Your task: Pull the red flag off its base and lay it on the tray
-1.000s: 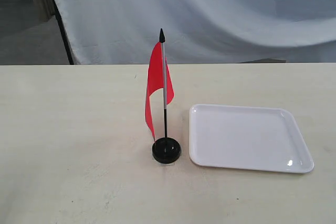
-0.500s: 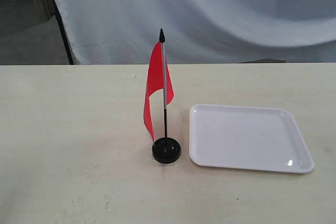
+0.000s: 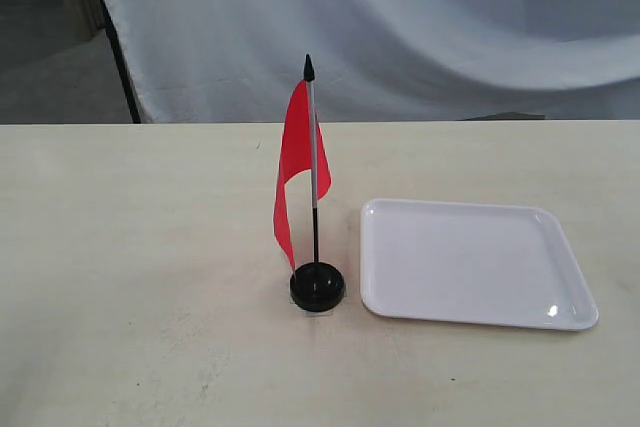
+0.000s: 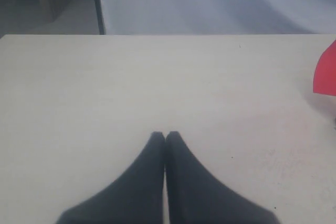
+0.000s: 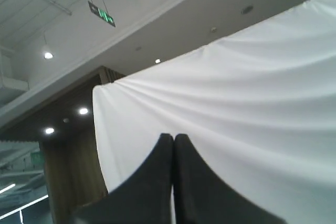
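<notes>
The red flag [image 3: 296, 162] stands upright in its small black base [image 3: 318, 287] near the middle of the table, just left of the white tray [image 3: 470, 263]. Neither gripper shows in the exterior view. In the left wrist view my left gripper [image 4: 165, 136] is shut and empty above bare tabletop, with a corner of the red flag [image 4: 326, 75] at the frame's edge. My right gripper [image 5: 174, 138] is shut and empty too, pointing up at a white cloth and the ceiling.
A white cloth backdrop [image 3: 400, 27] hangs behind the table's far edge [image 3: 150, 124]. A dark stand pole [image 3: 118, 57] rises at the back left.
</notes>
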Available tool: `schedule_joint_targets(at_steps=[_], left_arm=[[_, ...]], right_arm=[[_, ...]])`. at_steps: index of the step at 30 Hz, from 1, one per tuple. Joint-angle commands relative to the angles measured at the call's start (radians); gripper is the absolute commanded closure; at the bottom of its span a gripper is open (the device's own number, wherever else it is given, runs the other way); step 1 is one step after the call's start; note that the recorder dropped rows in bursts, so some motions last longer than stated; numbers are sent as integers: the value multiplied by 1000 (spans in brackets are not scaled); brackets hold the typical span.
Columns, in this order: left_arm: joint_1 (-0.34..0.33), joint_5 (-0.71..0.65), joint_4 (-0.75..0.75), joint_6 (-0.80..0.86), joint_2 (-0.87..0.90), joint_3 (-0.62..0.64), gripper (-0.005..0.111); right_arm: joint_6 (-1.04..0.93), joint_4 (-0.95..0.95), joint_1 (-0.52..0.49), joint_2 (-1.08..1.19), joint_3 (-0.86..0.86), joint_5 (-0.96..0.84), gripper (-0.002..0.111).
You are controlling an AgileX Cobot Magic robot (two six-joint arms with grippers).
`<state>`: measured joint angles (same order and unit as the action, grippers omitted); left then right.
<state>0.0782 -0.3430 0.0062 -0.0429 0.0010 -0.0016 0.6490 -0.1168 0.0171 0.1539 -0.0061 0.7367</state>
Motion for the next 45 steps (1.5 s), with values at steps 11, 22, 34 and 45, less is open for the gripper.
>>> schedule_joint_targets(at_steps=[11, 22, 34, 45], left_arm=[[4, 1, 0, 1, -1, 2, 107], [4, 1, 0, 1, -1, 2, 107], [4, 1, 0, 1, -1, 2, 107], [4, 1, 0, 1, -1, 2, 107]], right_arm=[[-121, -432, 2, 792, -140, 402, 109], [-366, -496, 244, 1524, -394, 426, 109], [-373, -511, 348, 1739, -551, 333, 96], [-376, -485, 348, 1739, -559, 328, 7]])
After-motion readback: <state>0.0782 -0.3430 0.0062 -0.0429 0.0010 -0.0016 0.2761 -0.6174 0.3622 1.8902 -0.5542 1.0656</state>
